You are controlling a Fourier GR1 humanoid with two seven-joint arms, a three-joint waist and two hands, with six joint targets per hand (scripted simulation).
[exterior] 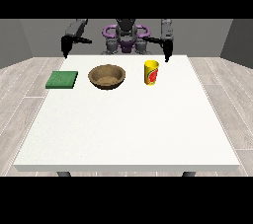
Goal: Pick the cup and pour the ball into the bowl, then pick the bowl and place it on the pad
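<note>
Nothing grasped yet: cup [151, 72] upright just right of bowl [106, 76], pad [62, 79] left of bowl; hand at the view's right [167, 50] hangs empty above-right of bowl near cup, finger spread unclear, and should reach the cup next.

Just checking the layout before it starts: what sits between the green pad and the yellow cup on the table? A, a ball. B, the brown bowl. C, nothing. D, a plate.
B: the brown bowl stands on the table between the green pad at the view's left and the yellow cup at its right.
</note>
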